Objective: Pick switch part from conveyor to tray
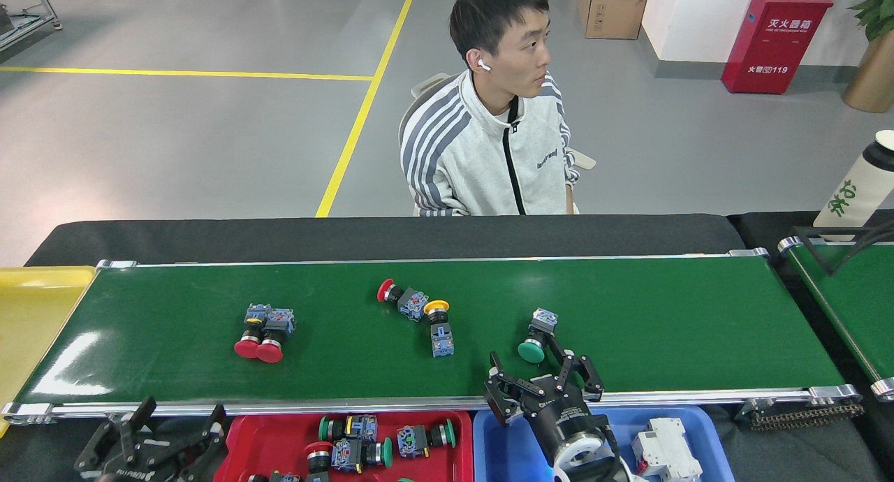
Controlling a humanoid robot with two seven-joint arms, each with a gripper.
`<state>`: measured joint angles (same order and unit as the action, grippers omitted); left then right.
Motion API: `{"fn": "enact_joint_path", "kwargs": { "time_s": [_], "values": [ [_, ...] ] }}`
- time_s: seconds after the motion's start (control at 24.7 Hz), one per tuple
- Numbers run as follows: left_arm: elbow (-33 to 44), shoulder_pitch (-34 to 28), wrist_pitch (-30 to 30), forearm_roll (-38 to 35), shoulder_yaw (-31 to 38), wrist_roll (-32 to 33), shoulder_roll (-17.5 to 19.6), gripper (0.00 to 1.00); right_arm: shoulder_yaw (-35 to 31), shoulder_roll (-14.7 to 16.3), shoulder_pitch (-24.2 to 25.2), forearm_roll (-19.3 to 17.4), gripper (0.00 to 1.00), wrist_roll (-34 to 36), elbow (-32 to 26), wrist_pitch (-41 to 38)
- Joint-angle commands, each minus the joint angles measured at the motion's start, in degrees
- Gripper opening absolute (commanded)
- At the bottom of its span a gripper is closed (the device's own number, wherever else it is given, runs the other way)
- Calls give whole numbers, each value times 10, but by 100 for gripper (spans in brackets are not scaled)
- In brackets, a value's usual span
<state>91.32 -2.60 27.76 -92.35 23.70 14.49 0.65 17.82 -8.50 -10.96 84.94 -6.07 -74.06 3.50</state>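
The conveyor is a long dark-green belt with silver rails. On it lie two red-capped switch parts at the left. A red one and a yellow one lie in the middle, and a green-capped one right of centre. My right gripper is open over the belt's near edge, its fingers just short of the green-capped part and not touching it. My left gripper is open below the near rail, left of the red tray, which holds several switch parts.
A blue tray right of the red one holds a white part. A yellow tray sits at the belt's left end. A second green belt and a bottle stand at the right. A person sits behind the conveyor.
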Motion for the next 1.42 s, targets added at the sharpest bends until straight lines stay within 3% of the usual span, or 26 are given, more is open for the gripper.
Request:
{"fn": "enact_joint_path", "kwargs": {
  "time_s": [0.0,0.12,0.2,0.36,0.45,0.65,0.77,0.89,0.97,1.01,1.05,1.09,1.14,1.26,1.34,1.38],
  "values": [
    [-30,33,-17,-11,-7,-3,7,100,11,-5,-35,-4,96,-3,31,46],
    [-97,91,-35,-21,-11,-3,18,100,17,-5,-83,-6,61,0,94,58],
    [-130,117,-40,-22,-16,-5,32,100,18,-5,-91,-6,38,3,102,58],
    [-183,152,-40,-22,-21,-6,43,100,18,-2,-92,-7,6,4,102,54],
    [-198,162,-40,-22,-24,-6,44,100,18,-2,-92,-12,2,9,100,53],
    [-219,184,-41,-22,-25,-7,44,100,19,2,-86,-17,2,24,66,20],
    [-261,214,-51,-23,-26,-6,45,100,20,7,-47,-17,2,35,-8,-79],
    [-301,247,-60,-23,-46,-7,49,100,42,22,7,-17,2,34,-92,-228],
    [-323,255,-82,-22,-66,-14,57,100,71,29,23,-17,3,34,-114,-304],
    [-330,258,-89,-22,-71,-17,59,100,81,29,23,-16,10,35,-114,-324],
    [-339,264,-100,-22,-80,-20,60,99,96,29,20,-15,39,34,-111,-348],
    [-350,272,-110,-22,-90,-23,61,97,109,28,18,-15,90,34,-105,-367],
    [-355,275,-111,-22,-101,-24,63,85,118,27,16,-16,100,36,-99,-385],
    [-360,276,-107,-20,-127,-28,86,34,123,24,12,-17,100,35,-93,-463],
    [-360,275,-108,-20,-131,-29,87,7,123,24,12,-17,100,34,-93,-483],
    [-359,273,-105,-19,-132,-29,88,5,123,24,12,-17,100,34,-93,-483]
  ]
}}
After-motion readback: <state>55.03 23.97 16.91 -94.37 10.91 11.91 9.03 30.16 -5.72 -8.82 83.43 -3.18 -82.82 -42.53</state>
